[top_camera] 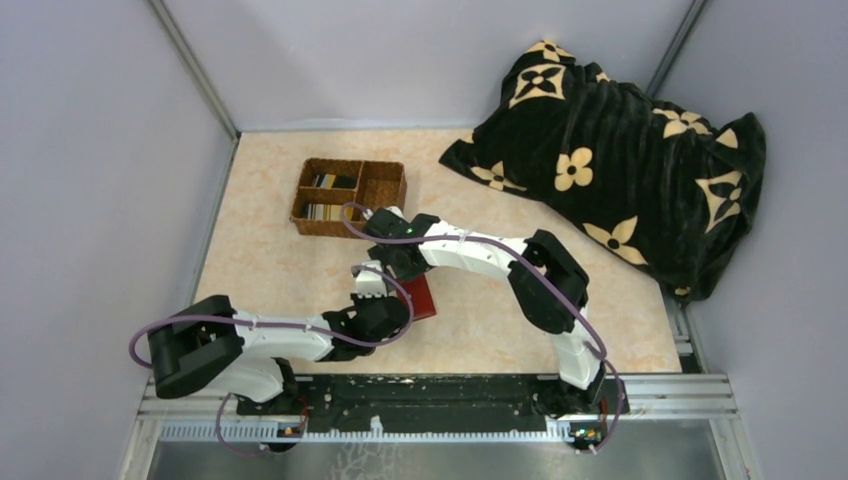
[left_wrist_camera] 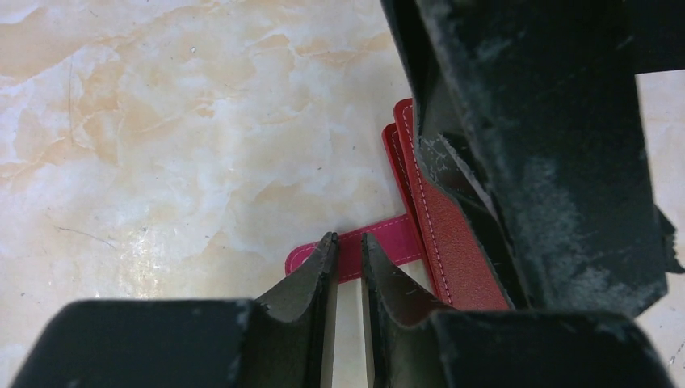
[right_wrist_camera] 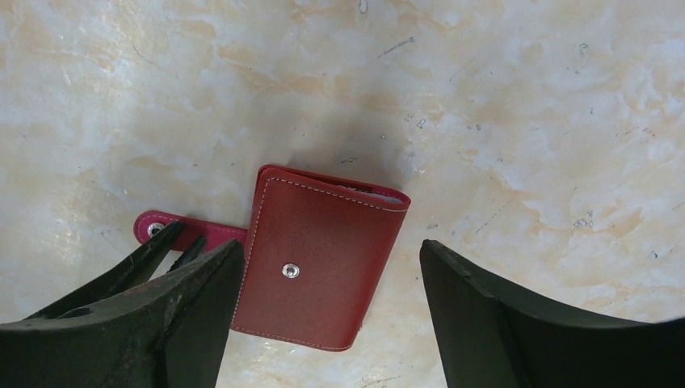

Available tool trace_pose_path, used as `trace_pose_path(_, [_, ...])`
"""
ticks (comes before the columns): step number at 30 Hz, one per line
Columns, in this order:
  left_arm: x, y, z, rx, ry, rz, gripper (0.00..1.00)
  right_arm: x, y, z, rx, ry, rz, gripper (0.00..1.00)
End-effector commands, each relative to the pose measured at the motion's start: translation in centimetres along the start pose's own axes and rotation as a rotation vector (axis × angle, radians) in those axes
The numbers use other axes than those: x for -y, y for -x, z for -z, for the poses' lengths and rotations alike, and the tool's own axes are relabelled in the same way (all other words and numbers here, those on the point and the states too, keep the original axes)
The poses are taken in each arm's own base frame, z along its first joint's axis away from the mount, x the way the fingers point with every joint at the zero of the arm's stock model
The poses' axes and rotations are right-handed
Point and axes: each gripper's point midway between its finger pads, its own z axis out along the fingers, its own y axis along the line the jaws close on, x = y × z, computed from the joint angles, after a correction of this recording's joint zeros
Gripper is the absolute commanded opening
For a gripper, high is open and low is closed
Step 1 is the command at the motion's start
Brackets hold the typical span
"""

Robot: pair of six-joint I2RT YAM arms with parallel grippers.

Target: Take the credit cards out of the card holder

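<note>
You have credit cards point(top_camera: 322, 211) already lying in the wicker basket point(top_camera: 352, 163) beyond the card holder point(right_wrist_camera: 319, 259). So I judge the job partly done, though the holder lies folded shut on the table point(right_wrist_camera: 525, 121) and you cannot tell whether any cards remain inside. Your right gripper point(right_wrist_camera: 331, 246) hangs over the holder, jaws spread wide and empty. Your left gripper point(left_wrist_camera: 346, 242), jaws nearly together, has its tips on the undone snap tab point(left_wrist_camera: 396, 241) beside the holder; whether it pinches the tab is unclear.
</note>
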Motion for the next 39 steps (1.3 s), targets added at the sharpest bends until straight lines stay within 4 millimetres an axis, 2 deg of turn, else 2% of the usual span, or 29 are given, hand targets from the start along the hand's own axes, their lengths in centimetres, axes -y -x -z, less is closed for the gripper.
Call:
trace_pose_path(1, [0.6, 0.3, 0.0, 0.003, -0.013, 0.024, 0.22, -2.0, 1.7, 0.5, 0.049, 0.047, 0.017, 0.81])
trace_pose_path(11, [0.4, 0.3, 0.1, 0.007, -0.018, 0.034, 0.22, -3.5, 1.4, -0.8, 0.017, 0.012, 0.059, 0.78])
trace_pose_path(31, [0.3, 0.2, 0.1, 0.005, -0.004, 0.034, 0.22, 0.3, -0.9, -1.9, -0.035, -0.198, 0.11, 0.76])
trace_pose_path(39, [0.4, 0.2, 0.1, 0.004, -0.014, 0.028, 0.22, -1.8, 0.1, -1.8, -0.014, -0.144, 0.123, 0.76])
